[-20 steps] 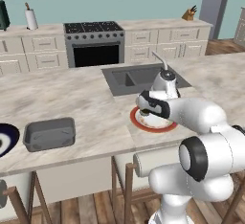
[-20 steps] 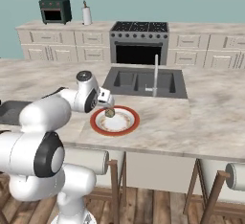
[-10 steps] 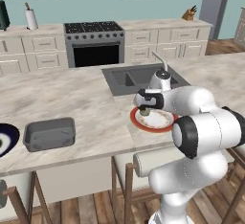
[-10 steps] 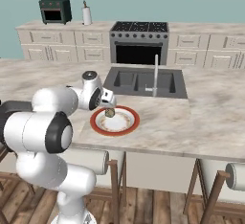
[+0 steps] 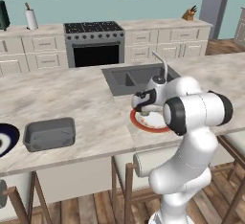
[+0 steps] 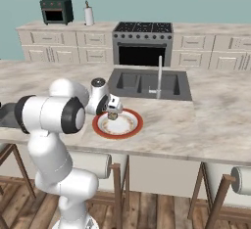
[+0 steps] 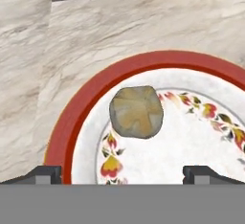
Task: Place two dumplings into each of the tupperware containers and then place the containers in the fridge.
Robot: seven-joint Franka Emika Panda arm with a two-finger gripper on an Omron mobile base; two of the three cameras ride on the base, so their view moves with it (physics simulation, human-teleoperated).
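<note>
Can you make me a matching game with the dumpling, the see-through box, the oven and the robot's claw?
Things:
1. dumpling
2. tupperware container
3. oven
4. gripper

Places or states:
A. against the back wall
B. open, above the plate
C. on the red-rimmed plate
D. on the counter, away from the plate

Pairs: 1-C, 2-D, 3-A, 4-B
</note>
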